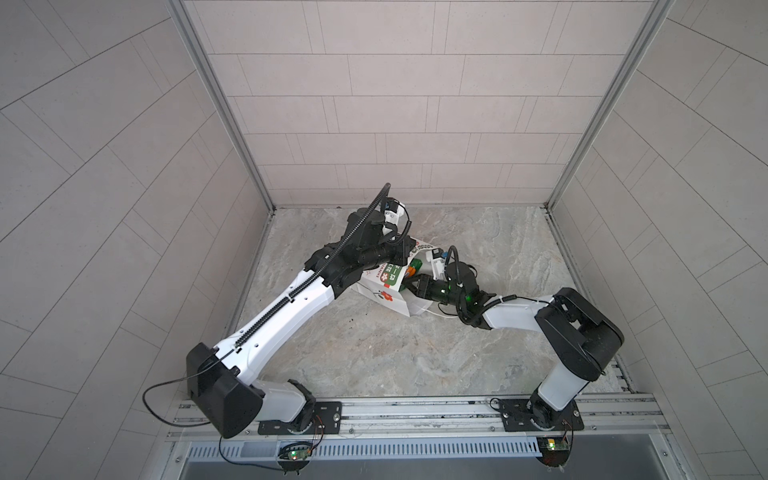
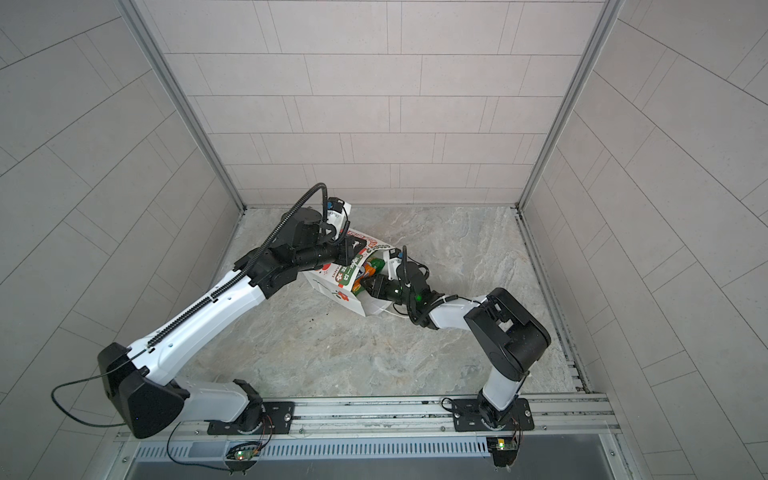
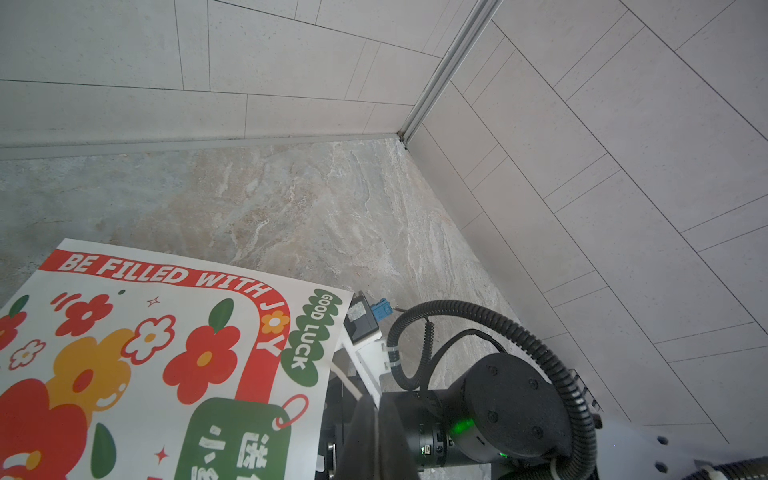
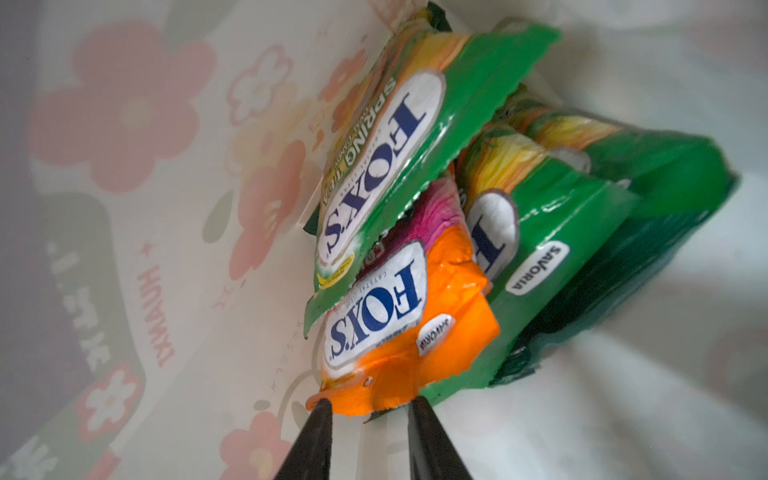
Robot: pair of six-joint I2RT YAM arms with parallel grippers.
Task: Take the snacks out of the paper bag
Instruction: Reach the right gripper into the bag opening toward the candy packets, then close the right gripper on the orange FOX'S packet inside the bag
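Note:
In both top views the white paper bag (image 1: 384, 291) (image 2: 332, 286) lies tilted on the stone floor, its mouth facing my right arm. My left gripper (image 3: 372, 409) is shut on a thin white strip at the bag's top edge (image 3: 166, 332). My right gripper (image 4: 370, 405) is inside the bag, with both fingertips pressed against the buckled edge of the orange snack pouch (image 4: 386, 316). Three green pouches (image 4: 395, 145) (image 4: 540, 208) (image 4: 665, 166) and a dark green bag (image 4: 623, 282) are stacked behind it. The snacks (image 2: 372, 266) peek out of the bag's mouth.
Tiled walls close the cell on three sides, the back wall (image 1: 374, 183) close behind the bag. Both arm bases stand on the metal rail (image 1: 415, 411) at the front. A white string handle (image 1: 436, 313) trails on the floor under my right wrist.

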